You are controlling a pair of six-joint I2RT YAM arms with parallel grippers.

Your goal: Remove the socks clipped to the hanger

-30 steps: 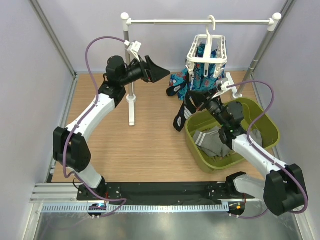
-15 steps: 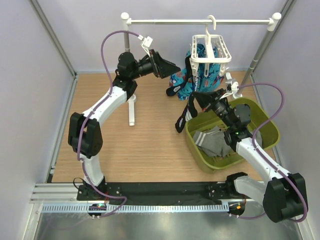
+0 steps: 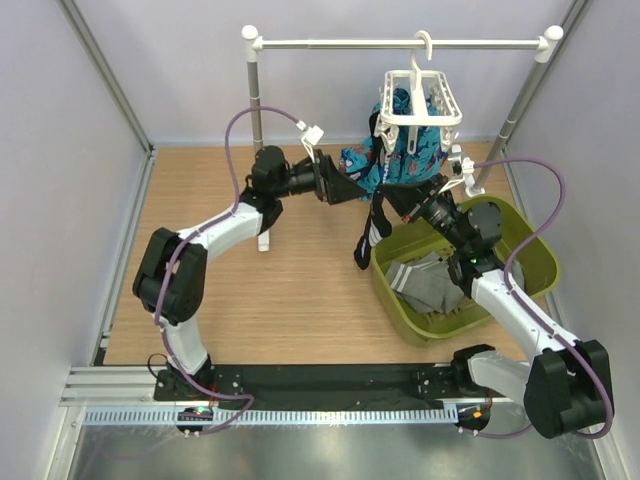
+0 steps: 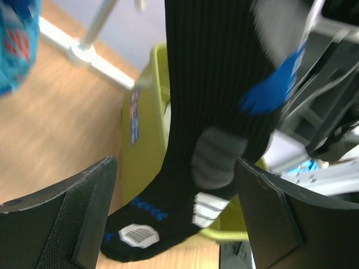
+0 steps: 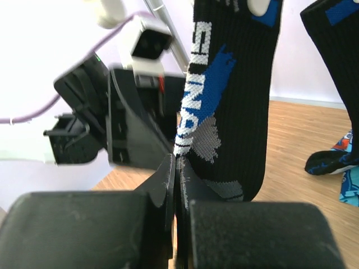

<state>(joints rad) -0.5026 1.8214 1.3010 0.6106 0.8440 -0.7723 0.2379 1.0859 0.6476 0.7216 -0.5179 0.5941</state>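
Left end effector wide open before black sock; right end effector closed tight beside it

Black sock, right wrist view: white block caps run lengthwise along its edge, on the black and blue knit. Only partly legible: "N" and "D" approx., rest cut off or folded, so no full word.

Same sock, left wrist view: blue lettering near the toe, too blurred to read. There's also a white patch w/ a grey mark, no text made out.

Green bin: blue sticker on its outer wall, print illegible.

Top view: nothing legible.
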